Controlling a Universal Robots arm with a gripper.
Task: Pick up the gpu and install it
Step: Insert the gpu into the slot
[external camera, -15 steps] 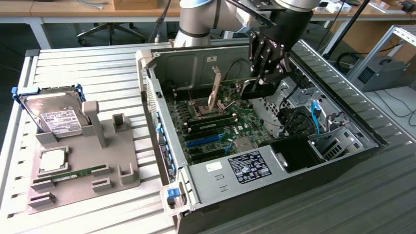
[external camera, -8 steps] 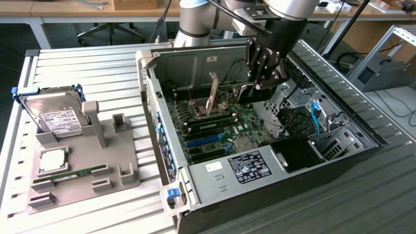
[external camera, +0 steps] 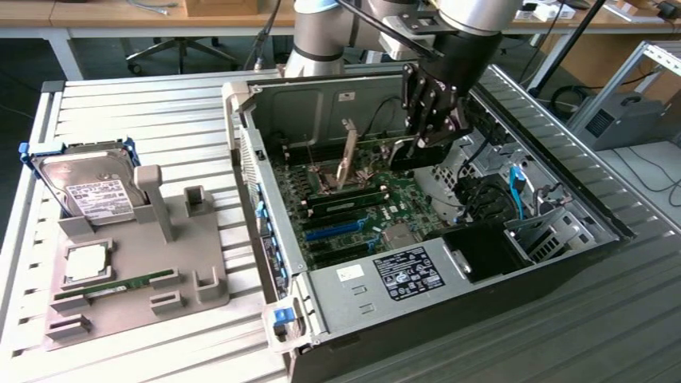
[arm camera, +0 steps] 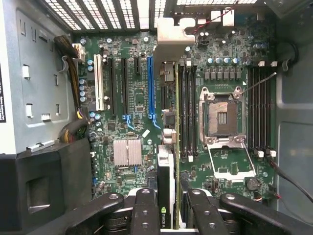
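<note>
Fingers (arm camera: 145, 215) pinch the gpu (arm camera: 165, 186) — edge-on in wrist view, seemingly above slots (arm camera: 150, 83).

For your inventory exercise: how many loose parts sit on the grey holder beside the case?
3: boxy silver hard drive with white label at the far end; square silver processor chip midway; narrow green memory stick nearest the camera. None looks hidden.

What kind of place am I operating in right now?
Probably a robotics lab or workshop: an open computer case sits on a slatted metal table, with wooden workbenches and an office chair behind.
</note>
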